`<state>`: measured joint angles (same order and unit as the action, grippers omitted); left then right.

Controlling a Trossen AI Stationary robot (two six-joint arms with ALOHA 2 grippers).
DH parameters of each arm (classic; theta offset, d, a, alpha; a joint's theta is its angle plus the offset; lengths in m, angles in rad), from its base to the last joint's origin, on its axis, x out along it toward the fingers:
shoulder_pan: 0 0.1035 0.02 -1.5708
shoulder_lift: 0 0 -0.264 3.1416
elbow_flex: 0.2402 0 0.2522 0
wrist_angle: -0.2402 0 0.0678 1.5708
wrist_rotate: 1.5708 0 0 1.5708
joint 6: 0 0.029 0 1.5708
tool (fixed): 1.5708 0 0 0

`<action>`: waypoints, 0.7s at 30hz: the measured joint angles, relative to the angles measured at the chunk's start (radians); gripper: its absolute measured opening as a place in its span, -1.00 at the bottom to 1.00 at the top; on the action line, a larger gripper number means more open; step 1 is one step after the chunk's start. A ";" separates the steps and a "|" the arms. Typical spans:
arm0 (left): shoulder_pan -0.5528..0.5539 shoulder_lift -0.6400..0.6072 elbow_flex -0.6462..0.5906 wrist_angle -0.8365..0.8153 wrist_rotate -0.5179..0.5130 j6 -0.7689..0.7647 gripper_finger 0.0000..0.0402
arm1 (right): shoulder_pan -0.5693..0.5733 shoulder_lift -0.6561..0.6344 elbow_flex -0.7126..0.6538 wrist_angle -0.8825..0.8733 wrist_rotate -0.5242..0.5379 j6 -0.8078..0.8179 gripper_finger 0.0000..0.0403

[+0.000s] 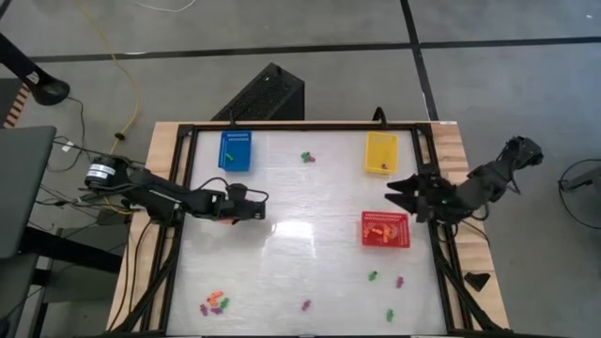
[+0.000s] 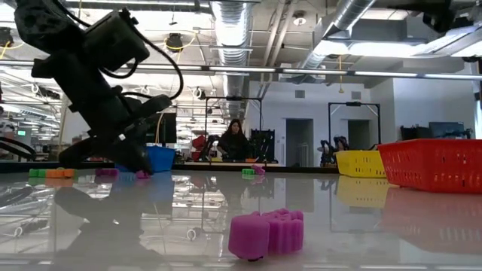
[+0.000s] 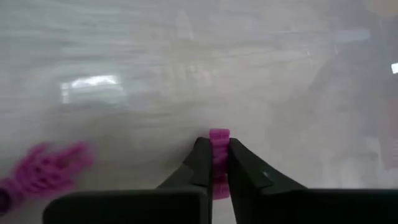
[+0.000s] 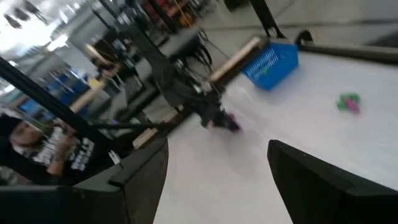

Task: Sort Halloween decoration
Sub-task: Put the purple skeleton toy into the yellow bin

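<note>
Clamped the left gripper (image 1: 260, 208) shut on a small purple piece (image 3: 219, 152) at left of centre in the overhead frame, low over the white table (image 1: 310, 253), with the piece pinched upright between the two dark fingers (image 3: 199, 165) and poking out past their tips. Left a second purple piece (image 3: 43, 173) loose on the table near by, at lower left of the left wrist frame. Held the right gripper (image 1: 394, 193) wide open and empty at right of centre, between the yellow basket (image 1: 380, 141) and the red basket (image 1: 385, 242). Showed the blue basket (image 1: 235, 150) at upper left, a green-and-purple pair (image 1: 307, 158) at upper centre, and more orange, green and purple pieces (image 1: 214, 303) strewn unsorted along the bottom of the overhead frame. Judged the step in hand as the grasp: piece secured, apparently not yet lifted. Called next for a straight lift clear of the table without nudging the loose neighbour, then a carry to the basket that takes purple. Pointed to the yellow one, going by a purple speck inside it, orange in the red and green in the blue, though without certainty. Meant a long reach across the table, since the yellow basket sat nearer the right arm.
</note>
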<state>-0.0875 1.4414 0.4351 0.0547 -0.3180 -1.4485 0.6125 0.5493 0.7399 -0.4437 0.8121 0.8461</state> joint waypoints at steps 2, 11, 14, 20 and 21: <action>0.000 -0.013 -0.003 0.061 -0.017 0.029 -0.97 | 0.000 -0.013 0.000 0.017 0.003 -0.030 0.51; 0.043 -0.019 0.049 0.690 -0.009 0.347 -0.99 | 0.000 -0.051 0.001 0.015 0.007 -0.069 0.51; 0.104 0.019 0.149 0.732 0.126 0.414 -0.99 | -0.004 -0.053 0.001 0.014 0.014 -0.071 0.51; 0.227 0.280 0.501 0.722 0.481 0.548 -1.00 | -0.004 -0.055 0.000 0.039 0.014 -0.100 0.51; 0.244 0.327 0.568 0.724 0.525 0.560 -1.00 | -0.003 -0.055 0.000 0.048 0.017 -0.109 0.51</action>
<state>0.1569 1.7681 1.0029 0.7784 0.2073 -0.8889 0.6090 0.4938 0.7403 -0.3957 0.8294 0.7375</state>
